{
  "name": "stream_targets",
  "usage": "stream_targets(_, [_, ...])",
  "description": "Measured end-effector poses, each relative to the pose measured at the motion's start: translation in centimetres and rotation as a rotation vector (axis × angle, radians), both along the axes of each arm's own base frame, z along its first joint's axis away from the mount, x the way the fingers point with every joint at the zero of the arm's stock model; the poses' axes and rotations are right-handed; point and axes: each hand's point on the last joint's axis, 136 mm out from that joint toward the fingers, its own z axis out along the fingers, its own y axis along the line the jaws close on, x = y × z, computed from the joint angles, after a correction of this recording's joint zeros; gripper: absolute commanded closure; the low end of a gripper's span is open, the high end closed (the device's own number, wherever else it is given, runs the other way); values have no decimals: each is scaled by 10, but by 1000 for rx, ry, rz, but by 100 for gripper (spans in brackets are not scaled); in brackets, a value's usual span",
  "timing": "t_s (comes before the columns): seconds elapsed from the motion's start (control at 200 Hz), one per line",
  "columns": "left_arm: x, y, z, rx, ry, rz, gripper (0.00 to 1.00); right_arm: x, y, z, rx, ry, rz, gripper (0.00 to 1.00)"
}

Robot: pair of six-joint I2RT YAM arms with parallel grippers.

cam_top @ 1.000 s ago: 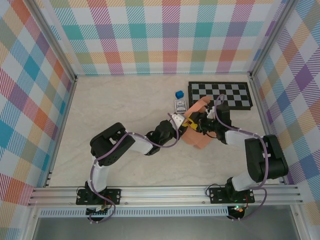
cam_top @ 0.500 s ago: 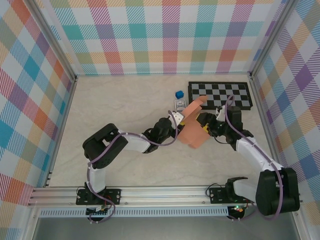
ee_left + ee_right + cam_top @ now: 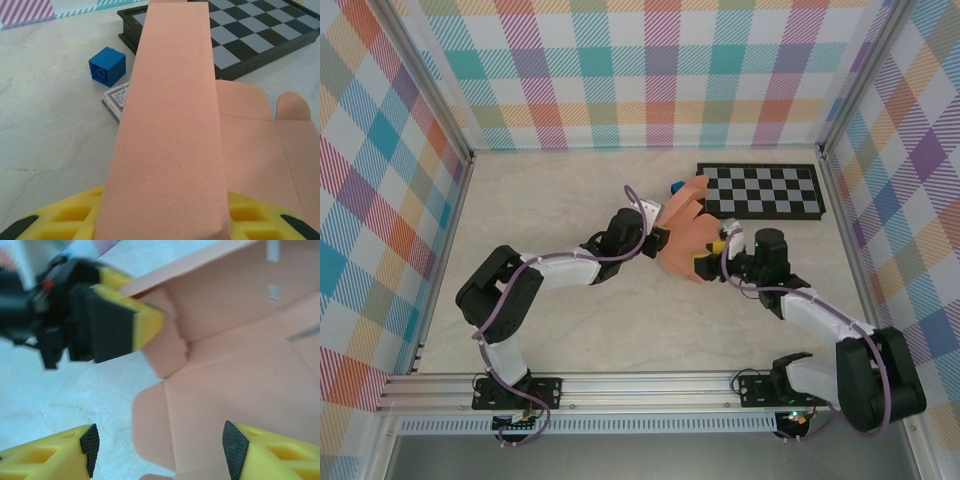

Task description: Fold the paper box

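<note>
Since a second ago the left gripper (image 3: 165, 220) has carried the paper box (image 3: 685, 238) up and leftward over the table (image 3: 560, 200), away from the arm bases, and the left arm now lies stretched out longer; the right gripper (image 3: 161, 450) has spread its jaws and drawn back to the box's near right edge.

The left gripper is clamped on the box; in the left wrist view its yellow fingers (image 3: 60, 220) sit tight against either side of a long salmon wall that runs straight away from the camera; the right wrist view shows one of those fingers pressed on the edge of that wall.

The box is half formed; one wall is raised, the wide panels to its right lie open and flat, and a rounded tab sticks out at the far right.

The right gripper stands wide open and holds nothing; its two yellow fingers (image 3: 270, 455) frame the box's open inside, the right one over the cardboard, the left one over bare table; whether either pad touches the sheet I cannot tell.

Just left of the raised wall lies a small card pack (image 3: 116, 100), its edge tucked behind the cardboard; a blue cube (image 3: 107, 66) sits just beyond it; the chessboard (image 3: 765, 190) lies further right, and the box's far flap reaches its near left corner.
</note>
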Motion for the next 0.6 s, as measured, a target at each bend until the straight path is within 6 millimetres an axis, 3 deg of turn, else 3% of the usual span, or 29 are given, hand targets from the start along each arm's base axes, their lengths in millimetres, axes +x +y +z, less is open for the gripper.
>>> stream_targets(0.19, [-4,1,7,-55,62,1,72,1,48,-17,-70,-138,185,32])
stream_targets(0.37, [-10,5,20,-91,103,-7,73,17,61,-19,-94,-217,219,33])
stream_targets(0.6, [-12,9,39,-143,112,-13,73,40,77,-4,-90,-307,260,46])
